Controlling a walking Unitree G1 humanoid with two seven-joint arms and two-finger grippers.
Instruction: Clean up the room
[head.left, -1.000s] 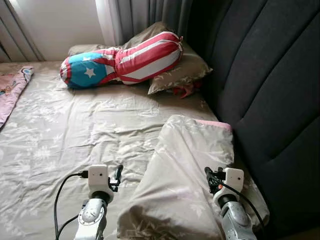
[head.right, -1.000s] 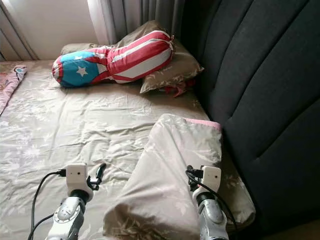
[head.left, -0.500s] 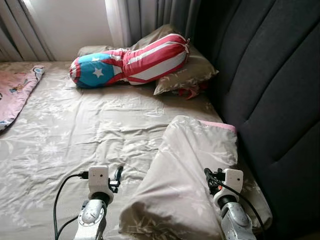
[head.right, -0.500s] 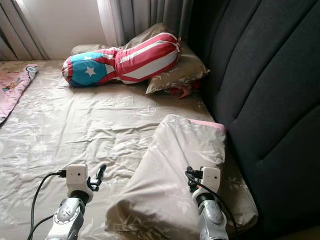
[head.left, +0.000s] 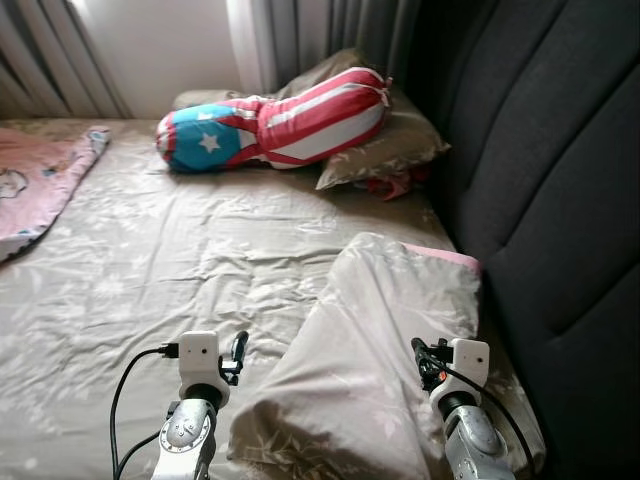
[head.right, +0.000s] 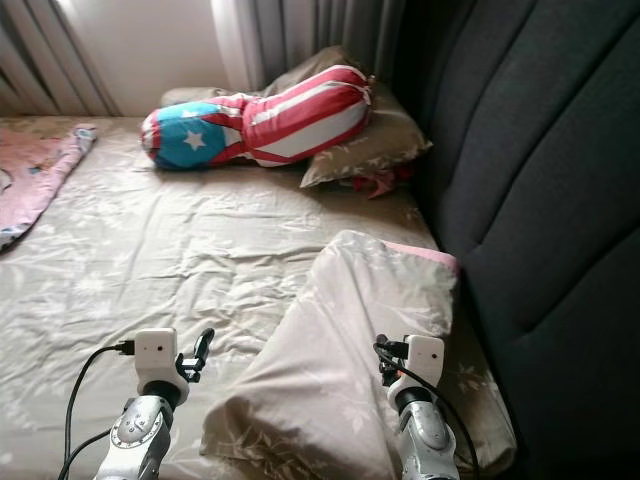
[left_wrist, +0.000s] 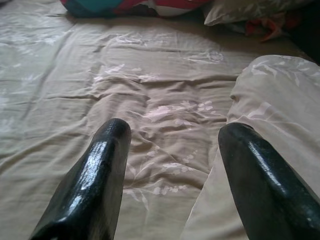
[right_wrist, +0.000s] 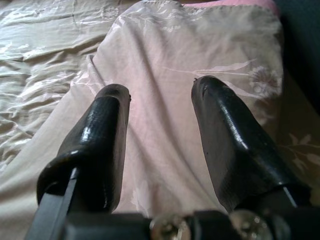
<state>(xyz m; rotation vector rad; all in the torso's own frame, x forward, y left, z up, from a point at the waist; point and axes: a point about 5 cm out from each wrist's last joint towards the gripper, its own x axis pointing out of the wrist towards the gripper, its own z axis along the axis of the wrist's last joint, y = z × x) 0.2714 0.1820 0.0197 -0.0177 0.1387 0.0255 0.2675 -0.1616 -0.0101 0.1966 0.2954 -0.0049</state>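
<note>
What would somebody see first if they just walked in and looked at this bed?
The red, white and blue bolster with a star, lying at the far end of the bed against a beige pillow. Next, the big beige floral pillow close by, beside the dark padded headboard, with the robot's left gripper to the left of it and right gripper over it, jaws open. A pink blanket lies at the bed's left edge.

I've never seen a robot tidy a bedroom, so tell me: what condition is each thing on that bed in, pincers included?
Left pincer: open, holding nothing, over the sheet.
Right pincer: open, holding nothing, over the near pillow.
Near pillow: lying askew, beside the headboard.
Bed sheet: wrinkled.
Striped bolster: lying against the far pillow.
Far pillow: propped at an angle by the headboard.
Pink blanket: spread out flat.
</note>
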